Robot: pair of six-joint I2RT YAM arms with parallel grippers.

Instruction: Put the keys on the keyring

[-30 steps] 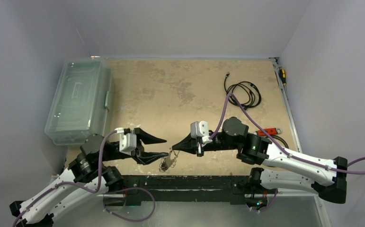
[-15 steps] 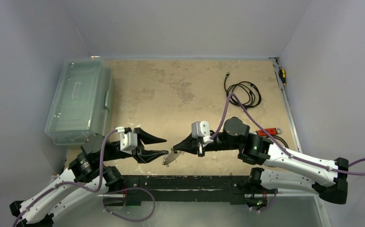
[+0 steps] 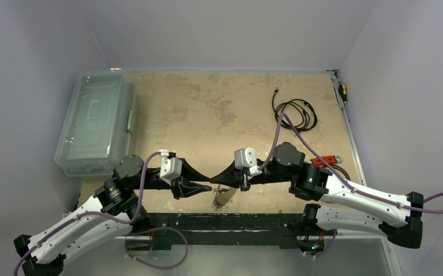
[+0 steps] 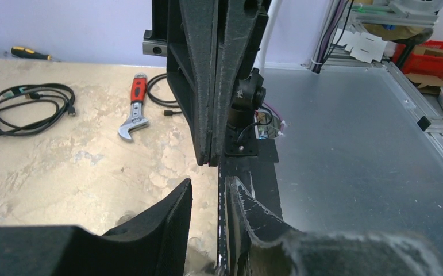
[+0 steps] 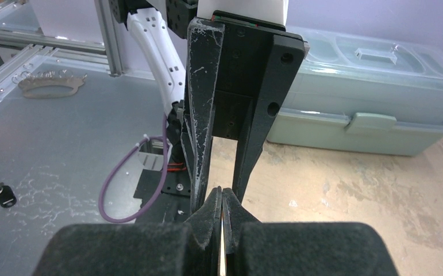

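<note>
My right gripper [image 5: 220, 195] pinches flat silvery-white metal keyring [image 3: 223, 197], lower centre; left gripper [image 4: 207, 190] slightly agape alongside, likely to regrasp.

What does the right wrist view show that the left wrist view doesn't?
Right wrist only: the clear storage box, plus a bumpy silvery loop and a black-headed key lying off the table. Left wrist only: the red-handled wrench and coiled black cable. Both: the left gripper and right gripper tip to tip, the right shut on a thin silvery piece.
</note>
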